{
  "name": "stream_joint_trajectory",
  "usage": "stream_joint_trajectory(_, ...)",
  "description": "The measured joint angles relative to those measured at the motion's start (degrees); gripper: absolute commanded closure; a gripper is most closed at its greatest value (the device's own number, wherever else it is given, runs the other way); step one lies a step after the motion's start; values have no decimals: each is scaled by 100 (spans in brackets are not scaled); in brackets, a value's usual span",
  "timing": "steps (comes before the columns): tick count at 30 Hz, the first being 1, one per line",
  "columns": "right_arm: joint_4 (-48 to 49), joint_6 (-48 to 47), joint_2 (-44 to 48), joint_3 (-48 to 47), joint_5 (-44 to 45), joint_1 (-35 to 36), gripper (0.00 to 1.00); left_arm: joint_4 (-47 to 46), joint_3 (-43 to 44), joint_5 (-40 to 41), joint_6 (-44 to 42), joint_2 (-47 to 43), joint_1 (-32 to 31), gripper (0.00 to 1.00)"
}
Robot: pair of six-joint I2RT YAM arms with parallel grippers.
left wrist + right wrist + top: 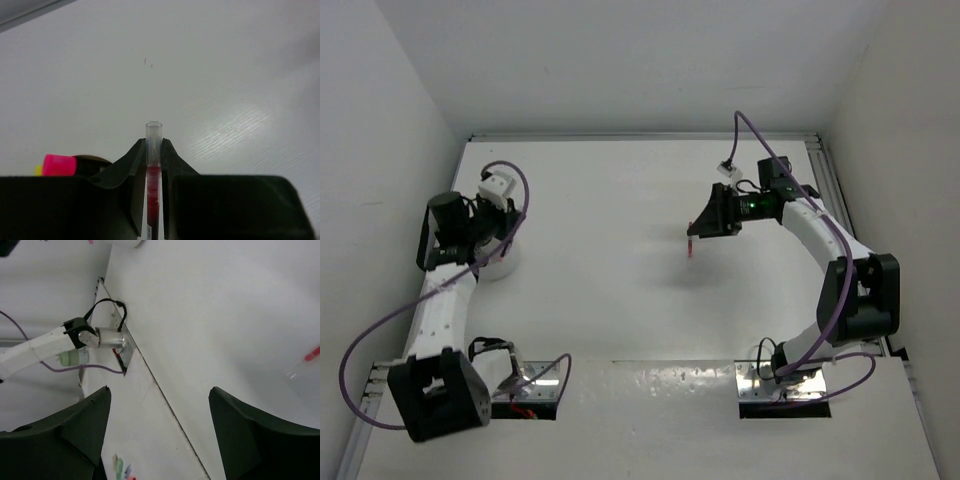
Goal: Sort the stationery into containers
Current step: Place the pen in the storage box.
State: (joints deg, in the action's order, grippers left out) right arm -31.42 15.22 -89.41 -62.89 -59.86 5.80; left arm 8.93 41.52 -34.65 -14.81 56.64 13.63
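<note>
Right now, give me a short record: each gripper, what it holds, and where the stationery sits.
left gripper: shut on held red pen, clear end poking out in front
right gripper: open, empty
loose red pen: on the table, outside the right gripper
dish: left of table, partly under left gripper
pink highlighter: low beside left gripper; in dish or not, cannot tell

table (610,225): white, matt, filling the middle of the top view
walls (620,60): plain white on 3 sides - back, left and right
rail (817,150): silvery metal strip along the table's right edge
near panel (660,380): glossy white board across the near edge - glare on it
specks (148,62): 2 small dark marks on the surface, close together
</note>
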Motion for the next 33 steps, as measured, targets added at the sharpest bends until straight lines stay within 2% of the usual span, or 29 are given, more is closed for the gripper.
stream_joint_trajectory(3, 214, 9, 96, 57, 74, -2, 22, 114, 623, -590, -365, 793, 564, 100)
stream_joint_trajectory(6, 361, 24, 131, 101, 122, -2, 22, 192, 994, -1115, -721, 1165, 946, 100)
stream_joint_trajectory(13, 527, 72, 105, 116, 136, -2, 22, 522, 1071, -2308, -1438, 1379, 1329, 100)
stream_joint_trajectory(18, 560, 81, -7, 118, 133, -2, 22, 501, 999, -2885, -1513, 1488, 1508, 100)
stream_joint_trajectory(24, 546, 59, -26, 173, 131, -4, 22, 157, 651, -3252, -1379, 1486, 1569, 100)
stream_joint_trajectory(33, 529, 37, -101, 269, 116, -4, 22, -778, 11, -3250, -992, 1475, 1556, 100)
